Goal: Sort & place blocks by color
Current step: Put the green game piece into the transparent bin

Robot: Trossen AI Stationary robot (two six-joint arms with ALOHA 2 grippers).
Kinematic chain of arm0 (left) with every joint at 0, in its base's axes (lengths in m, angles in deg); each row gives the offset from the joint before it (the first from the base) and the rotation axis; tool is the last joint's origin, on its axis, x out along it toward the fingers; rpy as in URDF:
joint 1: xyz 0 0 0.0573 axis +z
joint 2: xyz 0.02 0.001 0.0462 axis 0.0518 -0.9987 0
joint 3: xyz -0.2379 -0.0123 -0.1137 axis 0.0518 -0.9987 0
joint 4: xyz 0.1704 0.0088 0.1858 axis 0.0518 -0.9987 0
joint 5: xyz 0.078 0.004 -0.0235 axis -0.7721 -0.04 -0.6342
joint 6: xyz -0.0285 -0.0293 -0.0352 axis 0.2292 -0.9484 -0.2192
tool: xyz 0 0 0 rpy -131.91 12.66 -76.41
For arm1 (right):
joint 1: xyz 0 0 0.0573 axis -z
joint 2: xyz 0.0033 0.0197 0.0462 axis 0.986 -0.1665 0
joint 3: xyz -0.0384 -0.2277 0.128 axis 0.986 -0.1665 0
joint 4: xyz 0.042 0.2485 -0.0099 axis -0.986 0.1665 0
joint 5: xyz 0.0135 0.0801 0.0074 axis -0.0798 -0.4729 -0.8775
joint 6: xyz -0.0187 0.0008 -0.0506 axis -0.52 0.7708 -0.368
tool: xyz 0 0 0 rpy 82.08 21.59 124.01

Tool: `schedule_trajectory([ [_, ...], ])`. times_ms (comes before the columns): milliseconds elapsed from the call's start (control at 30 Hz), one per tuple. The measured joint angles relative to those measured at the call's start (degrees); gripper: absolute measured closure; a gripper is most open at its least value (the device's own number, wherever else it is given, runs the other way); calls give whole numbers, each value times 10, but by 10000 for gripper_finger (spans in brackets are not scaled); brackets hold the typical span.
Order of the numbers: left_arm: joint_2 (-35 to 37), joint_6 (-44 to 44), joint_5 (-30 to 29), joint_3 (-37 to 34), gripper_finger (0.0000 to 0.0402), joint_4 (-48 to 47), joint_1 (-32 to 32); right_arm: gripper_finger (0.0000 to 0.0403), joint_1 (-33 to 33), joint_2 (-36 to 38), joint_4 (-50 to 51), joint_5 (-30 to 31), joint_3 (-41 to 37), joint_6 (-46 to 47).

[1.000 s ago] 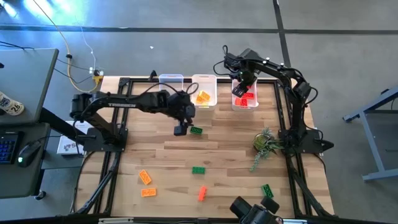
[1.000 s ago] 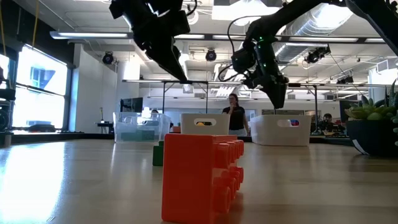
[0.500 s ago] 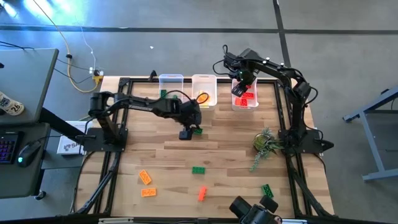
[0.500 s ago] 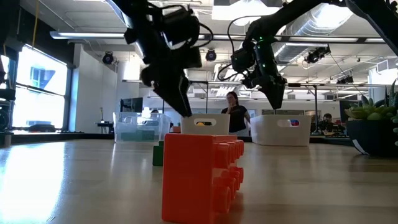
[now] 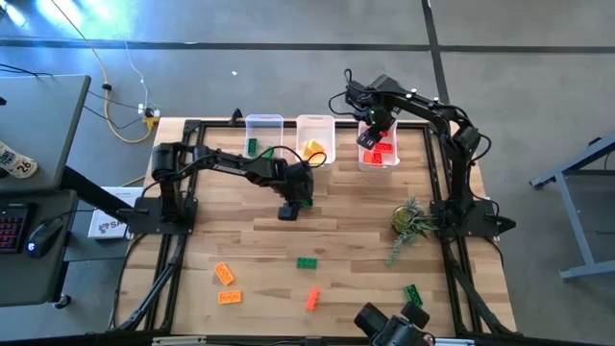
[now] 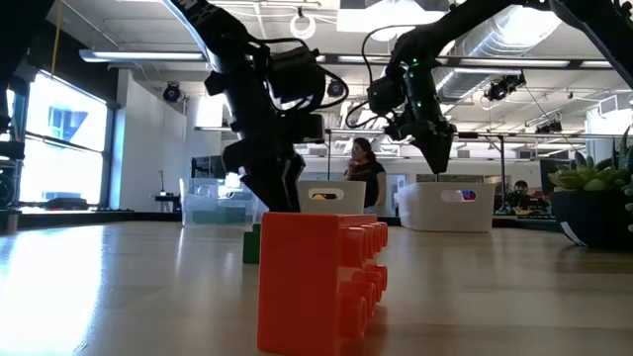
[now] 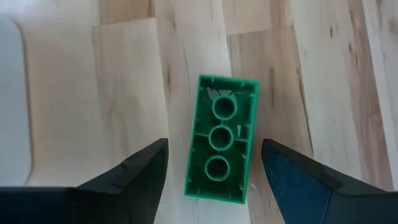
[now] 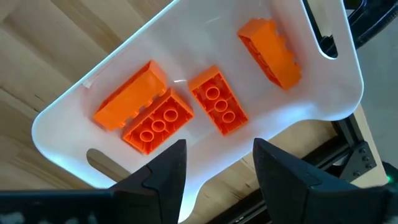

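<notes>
The left gripper (image 5: 290,208) hangs low over the middle of the table (image 5: 346,240), fingers spread, straddling a green block (image 7: 222,147) that lies hollow side up on the wood. In the left wrist view the 2 fingers (image 7: 134,176) stand on either side of this block without touching it.

The right gripper (image 5: 368,135) hovers over the bin (image 8: 323,99) at the table's far right corner, fingers apart and holding nothing. That bin holds 4 red-orange blocks (image 8: 215,109). Along the same far edge, the middle bin (image 5: 315,137) holds yellow-orange pieces (image 5: 312,149) and the left bin (image 5: 261,130) holds a green one (image 5: 252,146).

Loose blocks still lie on the table: another green block (image 5: 307,261) near the centre, 2 orange blocks (image 5: 224,274) toward the near left corner, a red-orange block (image 5: 312,299) by the near edge, and a green block (image 5: 413,293) toward the near right corner. A small plant (image 5: 408,224) stands near the right edge. In the low view a person (image 6: 366,183) stands in the room behind the bins.
</notes>
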Motion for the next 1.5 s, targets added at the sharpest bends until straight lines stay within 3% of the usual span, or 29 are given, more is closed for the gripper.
schedule_trajectory([
  [500,-29,16,2,1,167,22,0,231,0,0,-9,0,0,4],
  [633,-29,24,-2,0,206,36,0,231,0,0,-11,-6,0,4],
  [833,-28,16,-2,0,294,35,3,231,0,0,-11,-46,0,16],
  [1000,-19,3,-5,0,294,14,3,231,0,1,-4,-45,0,29],
  [1300,62,1,-105,0,294,-64,9,231,-3,55,10,-48,0,74],
  [1500,139,0,-150,0,294,-103,43,231,-19,114,9,-94,0,134],
])
